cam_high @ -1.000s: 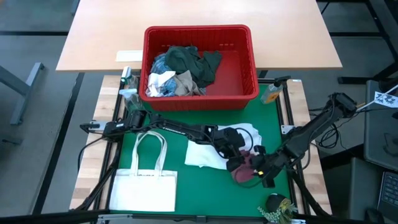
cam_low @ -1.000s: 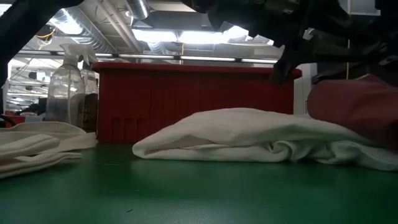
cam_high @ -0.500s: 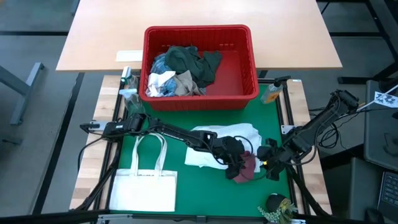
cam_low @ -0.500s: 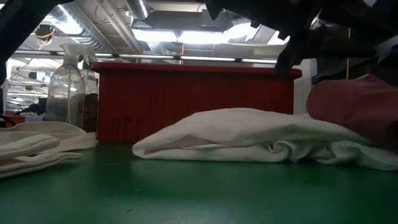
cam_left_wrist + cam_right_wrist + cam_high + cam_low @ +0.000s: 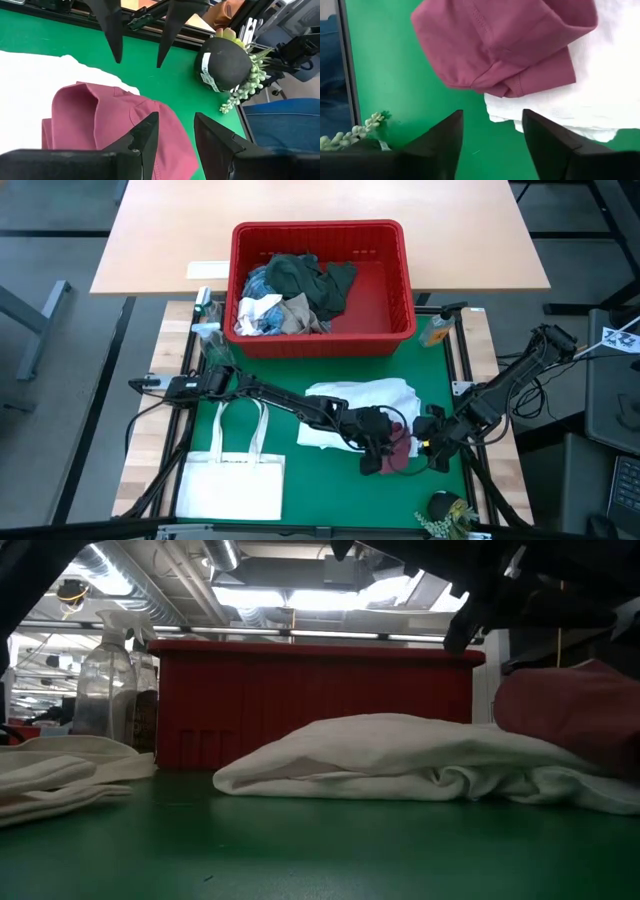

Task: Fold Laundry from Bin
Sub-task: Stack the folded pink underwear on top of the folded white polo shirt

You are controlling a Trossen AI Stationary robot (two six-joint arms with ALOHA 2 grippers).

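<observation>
High view: the bin (image 5: 405,280) is standing at the far edge of the green mat (image 5: 300,480), holding the remaining laundry (image 5: 290,295) in a loose heap. A maroon garment (image 5: 402,450) is lying on the corner of a white garment (image 5: 360,405) near the mat's right side. The left gripper (image 5: 378,452) is hovering over the maroon piece; the right gripper (image 5: 432,442) is waiting just beside it. A white tote bag (image 5: 232,480) is lying flat at the near left.

Low view: the white garment (image 5: 400,755) is bunching in front of the bin (image 5: 320,700), with the maroon garment (image 5: 570,705) resting on its right end. A spray bottle (image 5: 105,680) is standing at the left.

Left wrist view: the left fingers (image 5: 145,137) are standing apart above the maroon garment (image 5: 100,125), gripping nothing; a potted plant (image 5: 227,65) is sitting near.

Right wrist view: the right fingers (image 5: 442,140) are spread wide and empty beside the maroon garment (image 5: 505,45).

Procedure, as judged: each gripper should be pinching a single layer at a hem edge, avoiding the white cloth beneath, before spreading the piece flat.
</observation>
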